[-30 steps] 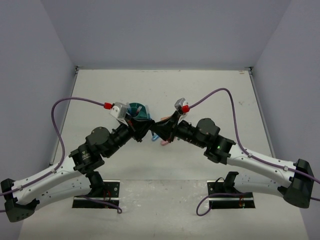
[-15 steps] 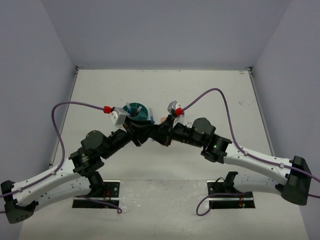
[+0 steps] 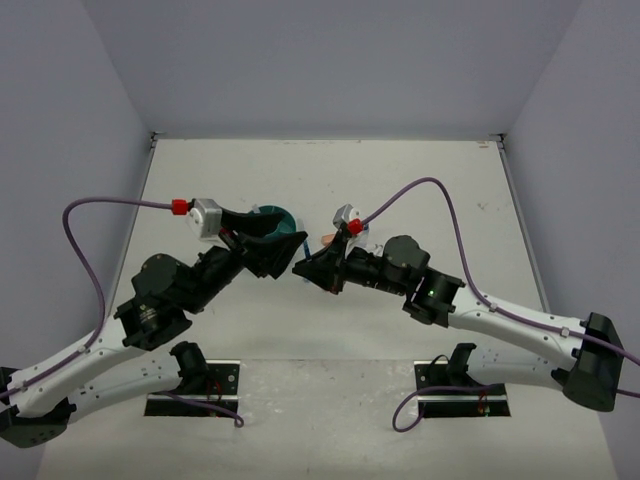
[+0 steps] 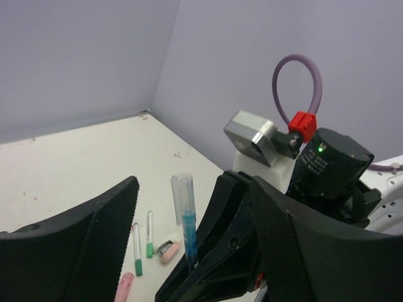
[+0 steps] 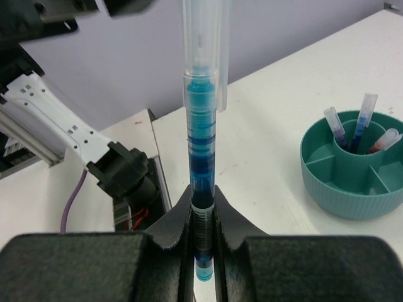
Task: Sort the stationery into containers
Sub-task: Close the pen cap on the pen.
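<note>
Right wrist view: the right hand [image 5: 203, 211] is seen clamped on the lower barrel of a blue pen [image 5: 201, 145]. The pen is held upright above the bench [image 5: 264, 126], clear cap uppermost. The teal organizer [image 5: 327, 182] is set on the bench to the right, apart from the pen. Three capped pens [image 5: 360, 123] are stood in its central cup.

Left wrist view: the jaws of the left hand [image 3: 283, 250] are spread wide apart, and nothing is gripped. The right hand and its pen are framed between them. Two thin green-and-white pens [image 4: 137, 255] and a pink marker [image 4: 124, 286] are seen lying loose on the bench beyond.

Top external view: both hands are brought close together near mid-bench, and the organizer is partly hidden behind the left hand.
</note>
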Motion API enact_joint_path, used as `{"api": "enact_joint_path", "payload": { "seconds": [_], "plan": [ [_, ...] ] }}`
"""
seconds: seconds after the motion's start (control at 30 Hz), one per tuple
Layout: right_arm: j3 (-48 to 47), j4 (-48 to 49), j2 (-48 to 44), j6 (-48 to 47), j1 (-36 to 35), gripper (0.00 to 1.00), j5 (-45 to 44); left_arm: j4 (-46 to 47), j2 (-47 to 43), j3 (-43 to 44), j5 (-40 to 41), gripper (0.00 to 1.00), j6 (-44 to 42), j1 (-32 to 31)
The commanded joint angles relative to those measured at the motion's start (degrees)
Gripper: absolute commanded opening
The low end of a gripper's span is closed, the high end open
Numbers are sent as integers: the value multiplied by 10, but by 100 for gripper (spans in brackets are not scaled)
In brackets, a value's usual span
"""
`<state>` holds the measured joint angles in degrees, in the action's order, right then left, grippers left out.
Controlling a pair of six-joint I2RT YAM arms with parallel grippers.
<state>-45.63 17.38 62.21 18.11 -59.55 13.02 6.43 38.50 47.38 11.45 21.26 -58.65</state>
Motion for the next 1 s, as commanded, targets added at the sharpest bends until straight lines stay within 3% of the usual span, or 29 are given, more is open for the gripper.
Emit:
{"api": "enact_joint_path", "payload": {
  "seconds": [0.0,0.2,0.43,0.53,0.7,0.9,0.97],
  "plan": [
    [-24,-11,8,-21,0,0,7,-1,15,41,14,65,-19,-1],
    [-27,-22,1,-29,0,0,2,-37,60,70,51,44,-15,-1],
    [-30,-30,-8,-30,0,0,-10,-39,71,64,43,44,-7,-1],
    [-32,-34,-8,-30,0,0,-18,-41,71,60,38,38,-4,-1],
    [-35,-32,-11,-31,0,0,-22,-45,74,54,22,14,-2,-1],
    [-53,-40,-13,-35,0,0,-21,-54,85,49,14,14,3,-1],
    [-59,-43,-14,-37,0,0,-23,-55,87,47,11,9,3,-1]
  ]
}}
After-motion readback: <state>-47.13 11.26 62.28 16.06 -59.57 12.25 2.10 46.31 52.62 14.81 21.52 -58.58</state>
